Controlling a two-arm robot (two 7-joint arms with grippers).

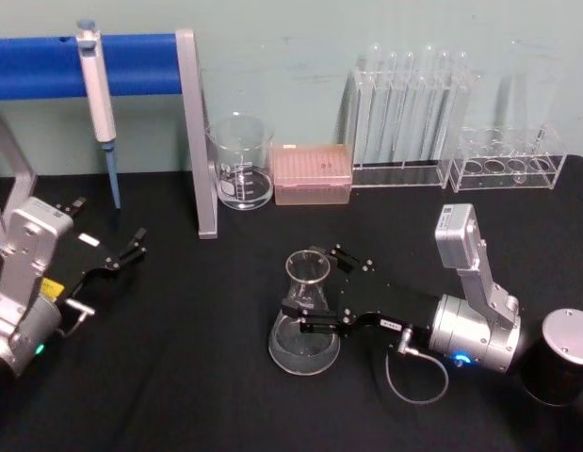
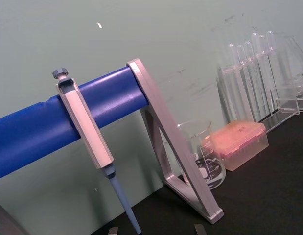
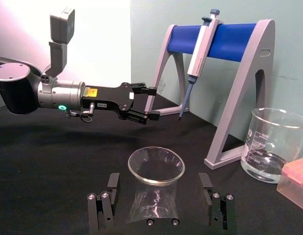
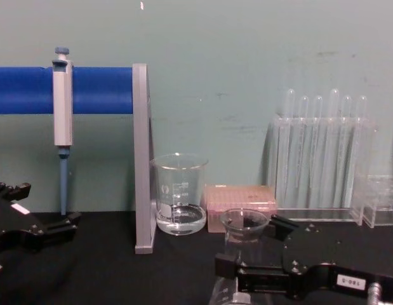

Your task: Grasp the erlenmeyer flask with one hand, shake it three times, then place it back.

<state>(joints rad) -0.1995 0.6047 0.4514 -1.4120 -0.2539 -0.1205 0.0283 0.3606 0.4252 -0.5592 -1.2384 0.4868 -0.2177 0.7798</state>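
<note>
Nearest me, by the tabletop's (image 1: 178, 386) near right corner, I see a black cylindrical joint of my right arm with a silver cap. From there the right gripper (image 1: 302, 280) reaches toward the middle of the black tabletop. Its jaws are released, with one black finger (image 3: 112, 182) on each side of the clear glass conical erlenmeyer flask (image 1: 305, 330) and a sliver of gap between each finger and the glass. The flask stands upright on the tabletop near the middle, a little toward the near edge, its flared rim above the fingers. Over by the left edge my left gripper (image 3: 153, 104) hangs well above the tabletop, jaws spread and holding nothing, well apart from the flask. Farther back, a grey frame with a blue bar (image 1: 46, 66) carries a white pipette with a blue tip (image 1: 98, 94) hanging from it. Along the far edge I see a straight-sided clear glass beaker (image 1: 242, 165) beside the frame's leg. A pink translucent tip box (image 1: 312, 174) sits just to its right. Beyond that stands a clear rack of tall thin test tubes (image 1: 409, 108), then a lower clear rack (image 1: 508, 168) at the far right corner.
</note>
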